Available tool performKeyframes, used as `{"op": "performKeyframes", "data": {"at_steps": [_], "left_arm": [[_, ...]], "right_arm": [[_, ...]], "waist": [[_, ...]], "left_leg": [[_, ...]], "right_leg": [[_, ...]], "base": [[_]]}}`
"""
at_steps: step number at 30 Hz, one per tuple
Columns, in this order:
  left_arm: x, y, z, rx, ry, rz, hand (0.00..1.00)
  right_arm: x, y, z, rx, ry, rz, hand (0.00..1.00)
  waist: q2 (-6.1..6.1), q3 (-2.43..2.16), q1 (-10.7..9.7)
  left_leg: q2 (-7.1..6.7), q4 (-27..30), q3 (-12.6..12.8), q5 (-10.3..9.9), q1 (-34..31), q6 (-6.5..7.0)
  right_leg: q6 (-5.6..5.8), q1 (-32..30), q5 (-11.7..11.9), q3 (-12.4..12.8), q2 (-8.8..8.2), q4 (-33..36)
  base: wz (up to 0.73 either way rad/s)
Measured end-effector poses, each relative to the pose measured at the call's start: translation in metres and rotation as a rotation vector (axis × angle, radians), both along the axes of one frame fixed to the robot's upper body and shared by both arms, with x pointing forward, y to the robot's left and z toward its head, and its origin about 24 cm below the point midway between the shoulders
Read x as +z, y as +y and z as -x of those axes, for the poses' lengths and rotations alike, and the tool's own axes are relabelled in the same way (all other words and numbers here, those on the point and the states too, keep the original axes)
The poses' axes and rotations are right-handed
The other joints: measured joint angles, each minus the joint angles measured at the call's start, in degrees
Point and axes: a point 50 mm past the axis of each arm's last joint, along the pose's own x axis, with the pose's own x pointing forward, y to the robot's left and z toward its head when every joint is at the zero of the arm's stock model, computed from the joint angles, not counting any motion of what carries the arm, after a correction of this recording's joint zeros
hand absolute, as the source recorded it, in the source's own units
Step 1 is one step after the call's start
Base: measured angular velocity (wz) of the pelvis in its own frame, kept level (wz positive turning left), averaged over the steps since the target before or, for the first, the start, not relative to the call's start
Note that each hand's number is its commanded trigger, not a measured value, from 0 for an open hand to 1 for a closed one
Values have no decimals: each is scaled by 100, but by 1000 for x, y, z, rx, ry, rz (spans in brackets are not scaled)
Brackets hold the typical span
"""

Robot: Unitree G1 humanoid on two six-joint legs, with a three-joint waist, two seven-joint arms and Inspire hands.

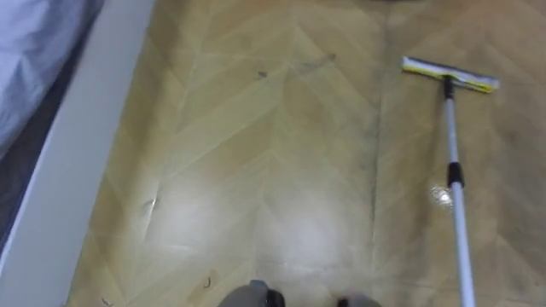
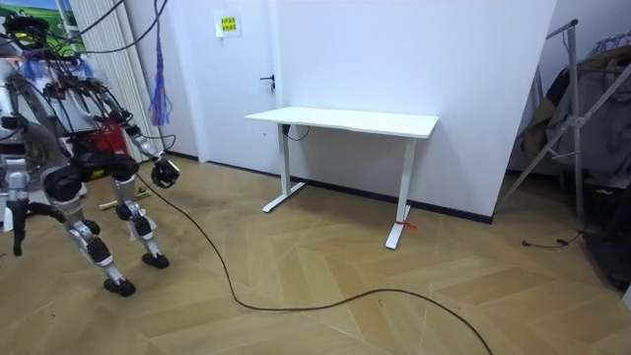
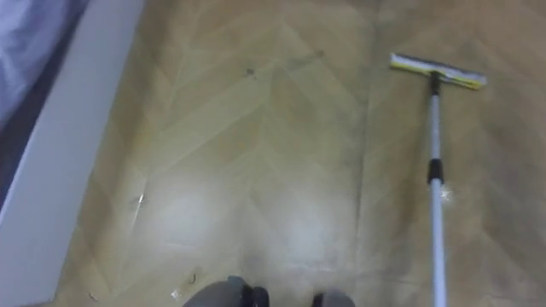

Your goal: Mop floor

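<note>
A mop lies on the wooden floor ahead of me to the right. Its flat white and yellow head (image 1: 450, 75) is far out, and its pale pole (image 1: 456, 196) with a dark collar runs back toward my lower right and out of the picture. In the room view I stand at the room view's left, bent forward. My right hand (image 2: 164, 173) hangs dark at my side and my left hand (image 2: 14, 219) is near the picture's edge.
A bed with pale blue bedding (image 1: 34, 51) and a white side board (image 1: 81, 162) runs along my left. The floor (image 1: 273, 170) has a shiny patch in front of my feet. Further right in the room view stands a white desk (image 2: 345, 121), with a clothes rack (image 2: 592, 108) in the corner.
</note>
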Motion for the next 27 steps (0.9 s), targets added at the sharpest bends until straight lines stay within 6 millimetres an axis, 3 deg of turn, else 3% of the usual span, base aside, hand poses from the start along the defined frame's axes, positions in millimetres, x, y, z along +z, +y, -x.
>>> {"op": "performKeyframes", "data": {"at_steps": [2, 4, 6, 9, 13, 17, 21, 24, 27], "left_arm": [[-1, -4, 0, 7, -2, 9, 0], [-1, -3, 2, 10, 2, 6, 0], [-2, -3, 8, 12, 21, 2, 0], [-2, 0, 14, 24, 43, -4, 0], [-2, 8, 25, 67, 66, -22, 0], [0, 14, 38, 120, 84, -35, 0], [1, 19, 47, 157, 122, -55, 0], [2, 22, 48, 163, 125, -68, 0], [3, 23, 54, 143, 148, -80, 0]], "right_arm": [[-1, 4, -2, -5, -4, 5, 100], [-1, 6, -11, -11, -17, 9, 100], [0, 6, -20, -18, -35, 11, 100], [1, 9, -35, -37, -83, -6, 100], [0, 12, -37, -67, -124, -71, 100], [-4, 14, -14, -100, -89, -129, 100], [-5, 10, 12, -64, -24, -130, 100], [-4, 9, 26, -12, 28, -119, 100], [-4, 9, 38, 10, 68, -117, 100]], "waist": [[68, -37, 0], [58, -36, 27], [-8, 6, 45], [-28, 16, 170], [-153, 9, 192], [-276, -10, 173], [-379, -58, 122], [-395, -94, 28], [-403, -94, -131]], "left_leg": [[22, -185, -61, 55, 85, -101], [83, -413, -101, 120, 265, -178], [155, -746, -104, 218, 628, -240], [306, -1101, -108, 301, 1040, -312], [316, -1703, -115, 488, 1739, -359], [357, -2270, -116, 615, 2573, -392], [369, -2593, -86, 622, 3112, -394], [401, -2828, -80, 624, 3429, -397], [402, -2998, -105, 636, 3841, -410]], "right_leg": [[-111, 162, 65, -177, 33, -258], [-172, 365, 122, -270, 80, -495], [-239, 753, 180, -390, 112, -828], [-303, 1278, 318, -546, 247, -1380], [-312, 1974, 406, -711, 264, -1954], [-293, 2987, 527, -922, 338, -2728], [-265, 3525, 558, -913, 392, -3029], [-257, 3850, 613, -914, 440, -3231], [-256, 4181, 614, -909, 445, -3313]], "base": [[17], [17], [17], [14], [25], [25], [-3], [-5], [-3]]}}
